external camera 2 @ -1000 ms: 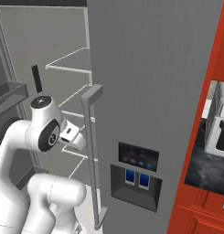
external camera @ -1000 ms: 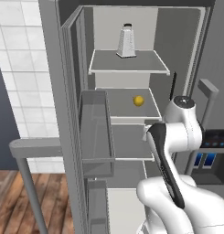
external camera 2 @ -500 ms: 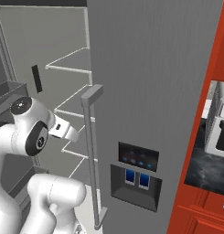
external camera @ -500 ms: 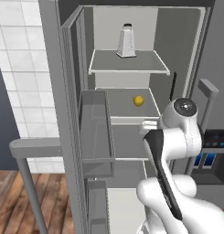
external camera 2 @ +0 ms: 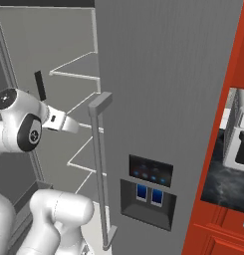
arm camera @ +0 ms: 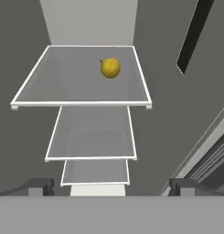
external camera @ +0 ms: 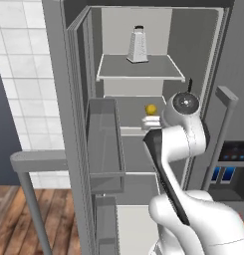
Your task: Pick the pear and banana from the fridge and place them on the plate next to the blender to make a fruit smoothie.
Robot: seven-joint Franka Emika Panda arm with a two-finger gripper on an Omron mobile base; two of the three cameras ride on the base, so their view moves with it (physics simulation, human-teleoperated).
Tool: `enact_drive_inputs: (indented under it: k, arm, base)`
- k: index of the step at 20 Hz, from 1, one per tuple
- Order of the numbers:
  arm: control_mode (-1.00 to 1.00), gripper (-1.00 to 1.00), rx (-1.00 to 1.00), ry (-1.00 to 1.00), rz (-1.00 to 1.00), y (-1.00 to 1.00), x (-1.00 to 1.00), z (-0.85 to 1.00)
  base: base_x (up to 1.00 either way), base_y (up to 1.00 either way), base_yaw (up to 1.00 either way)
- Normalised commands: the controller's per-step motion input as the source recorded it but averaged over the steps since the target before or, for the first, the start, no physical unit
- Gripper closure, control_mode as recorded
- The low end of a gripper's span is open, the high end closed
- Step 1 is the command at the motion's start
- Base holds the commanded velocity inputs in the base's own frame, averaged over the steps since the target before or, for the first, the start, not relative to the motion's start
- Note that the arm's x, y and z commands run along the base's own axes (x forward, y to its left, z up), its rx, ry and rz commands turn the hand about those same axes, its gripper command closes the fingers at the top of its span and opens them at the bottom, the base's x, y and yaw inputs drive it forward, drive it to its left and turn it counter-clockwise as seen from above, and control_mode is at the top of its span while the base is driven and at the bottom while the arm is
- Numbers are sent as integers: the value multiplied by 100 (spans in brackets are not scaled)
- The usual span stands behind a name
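Observation:
The fridge (external camera: 93, 60) stands with its left door open. On its middle shelf (arm camera: 63, 82) lies the pear (arm camera: 110, 67), small, round and yellow; it also appears as the pear (external camera: 151, 109) just above my hand. My gripper (arm camera: 111, 187) is open and empty, its two dark fingertips (arm camera: 38, 186) wide apart, and it hangs above and in front of the shelf, apart from the pear. The banana, the plate and the blender are out of view.
A metal box grater (external camera: 137, 46) stands on the top shelf. Door bins (external camera: 104, 144) line the open door at my left. Two lower shelves (arm camera: 93, 139) lie below the pear's shelf. The shut right door carries a handle (external camera 2: 98, 164) and a dispenser panel (external camera 2: 151, 184). Red cabinets (external camera 2: 228, 64) stand at the right.
The arm has swung left and forward into the fridge opening, bringing the hand close to the pear's shelf. The gripper has stayed open.

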Motion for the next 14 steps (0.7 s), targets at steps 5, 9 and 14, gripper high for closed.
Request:
enact_drive_inputs:
  k: [5, 9, 14]
  arm:
    - [-100, -100, -2, 2, 3, 0, 74, 6]
    - [-100, -100, 0, -1, 0, 0, 6, -2]
    - [-100, -100, 0, -1, 0, 1, 58, -18]
  base:
    - [0, 0, 0]
    - [0, 0, 0]
    - [0, 0, 0]
